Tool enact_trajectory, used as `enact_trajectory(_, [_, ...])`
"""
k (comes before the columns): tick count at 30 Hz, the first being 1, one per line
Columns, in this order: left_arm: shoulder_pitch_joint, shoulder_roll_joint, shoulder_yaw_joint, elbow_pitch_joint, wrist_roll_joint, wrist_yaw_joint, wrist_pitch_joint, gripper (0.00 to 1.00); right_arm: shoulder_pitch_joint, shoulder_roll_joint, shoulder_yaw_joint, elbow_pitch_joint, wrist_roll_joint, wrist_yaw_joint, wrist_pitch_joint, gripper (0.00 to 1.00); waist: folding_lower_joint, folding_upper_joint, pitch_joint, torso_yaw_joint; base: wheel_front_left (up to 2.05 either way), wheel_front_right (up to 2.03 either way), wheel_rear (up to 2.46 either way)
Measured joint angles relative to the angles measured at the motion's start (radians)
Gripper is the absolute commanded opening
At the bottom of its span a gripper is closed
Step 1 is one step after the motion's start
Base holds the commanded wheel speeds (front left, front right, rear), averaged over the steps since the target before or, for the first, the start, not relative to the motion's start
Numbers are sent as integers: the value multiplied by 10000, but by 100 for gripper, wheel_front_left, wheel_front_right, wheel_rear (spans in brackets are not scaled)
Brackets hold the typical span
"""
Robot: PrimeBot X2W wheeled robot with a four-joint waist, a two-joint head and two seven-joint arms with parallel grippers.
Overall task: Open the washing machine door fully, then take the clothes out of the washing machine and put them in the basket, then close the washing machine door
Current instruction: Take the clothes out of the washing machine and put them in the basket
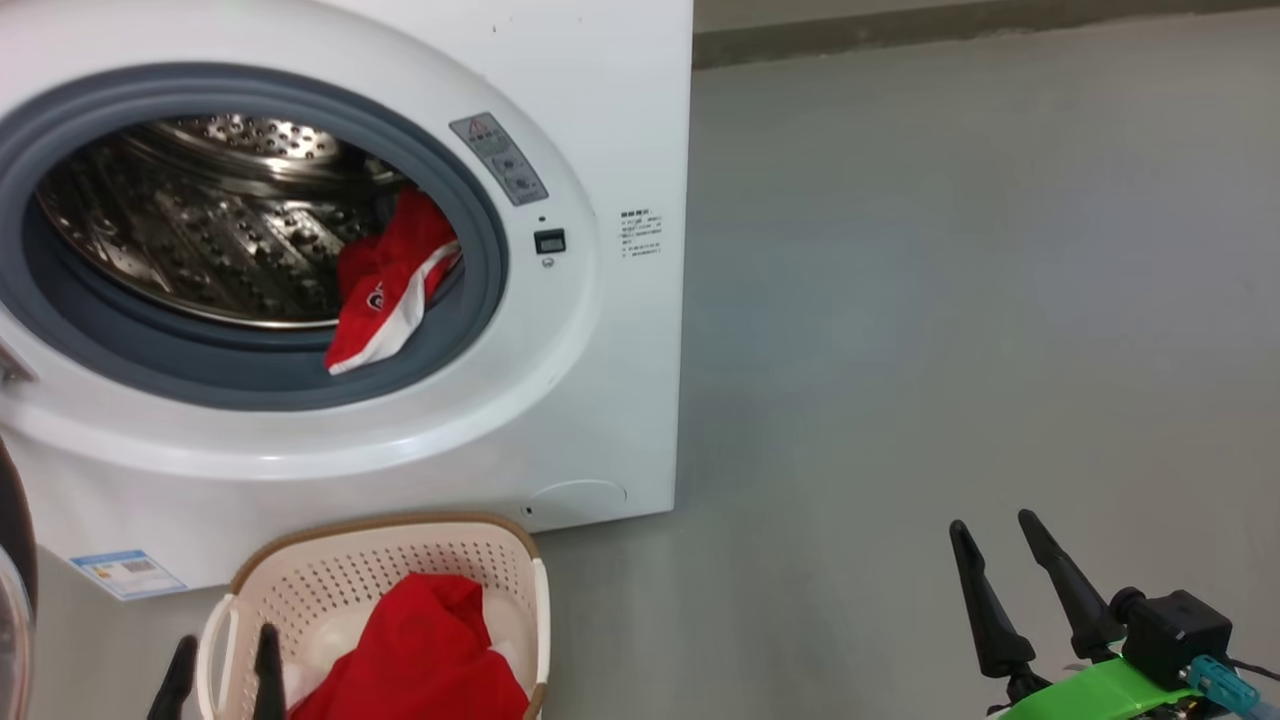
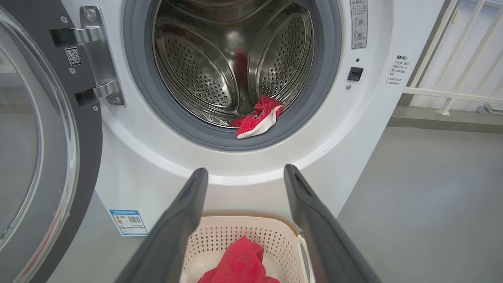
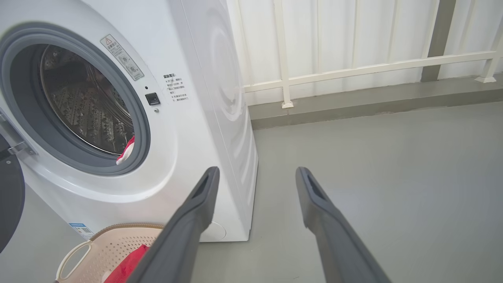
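**Door open; one red garment in the drum, one in the basket**

Your washing machine door (image 2: 39,149) stands swung wide at the left of the washing machine (image 1: 620,380), hung on its steel hinge (image 2: 98,59). The glass bowl faces outward.

Clothes, item one: the drum garment (image 1: 395,285), red with white trim, lies at the lower right of the steel drum (image 1: 200,230). Its lower end drapes over the grey gasket (image 1: 250,375).

Clothes, item two: the basket garment (image 1: 430,650), red with some white showing, lies bunched inside the basket (image 1: 330,580). The basket sits on the floor (image 1: 950,300) just in front of the machine, below the drum opening.

Your left gripper (image 2: 245,171) has its fingers spread wide with nothing between them. It hangs above the basket and points at the machine front under the opening.

Your right gripper (image 1: 993,522) also has its fingers apart and holds nothing. It is over the grey floor, well to the right of the basket, beside the machine's right front corner in its wrist view. A white railing (image 3: 353,70) runs behind.
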Motion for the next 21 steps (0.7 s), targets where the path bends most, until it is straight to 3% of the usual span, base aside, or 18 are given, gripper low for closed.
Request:
enact_trajectory(4, [-628,140,-393,454,-276,0,0,100,-53,176,-2,-71,-10,0,0,100,0,0,291,1,0,0,0])
enact_trajectory(21, [-6823,2410,-2556,3912,-1818,0,142,100,-1217,800,92,-284,-178,0,0,100,0,0,2246,-517,0,0,0])
